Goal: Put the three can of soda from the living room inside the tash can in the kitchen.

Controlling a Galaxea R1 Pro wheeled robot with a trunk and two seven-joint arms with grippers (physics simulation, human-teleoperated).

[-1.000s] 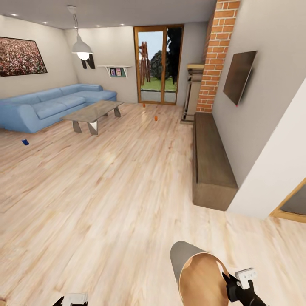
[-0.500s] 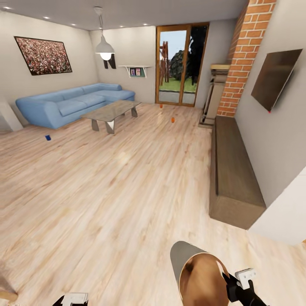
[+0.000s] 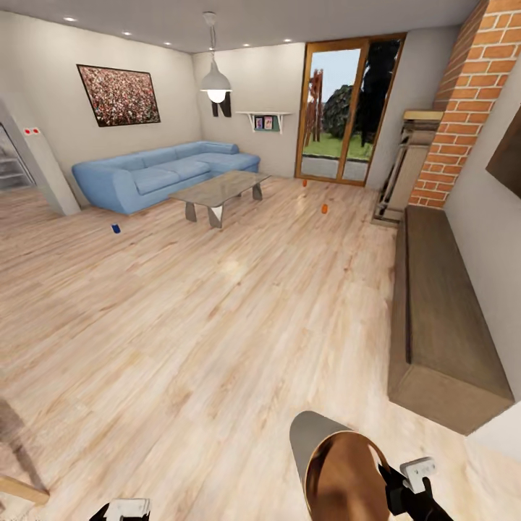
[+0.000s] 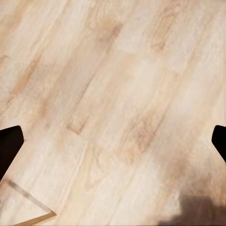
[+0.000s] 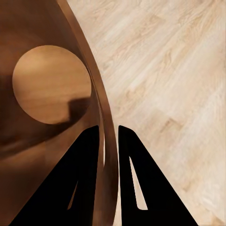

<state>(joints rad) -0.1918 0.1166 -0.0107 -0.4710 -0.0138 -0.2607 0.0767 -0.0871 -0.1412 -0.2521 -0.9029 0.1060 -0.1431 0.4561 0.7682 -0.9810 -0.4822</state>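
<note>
Panning left, the head view now shows more sofa (image 3: pixel 163 174). Right gripper (image 5: pixel 109 134) pinches the tash can (image 3: pixel 340 470) by its rim; left gripper (image 4: pixel 113 141) is spread, empty. Drive steadily toward the blue can (image 3: pixel 115 229) and two orange cans (image 3: pixel 324 208), bin level.

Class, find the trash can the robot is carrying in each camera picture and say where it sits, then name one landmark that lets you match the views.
Head view: the tash can sits at the bottom edge, right of centre, mouth toward the camera, held by the right gripper.
Right wrist view: its brown inside and round bottom are seen, with the fingers pinching its wall.
Left wrist view: not in it.
Shared landmark: the wood plank floor.
</note>
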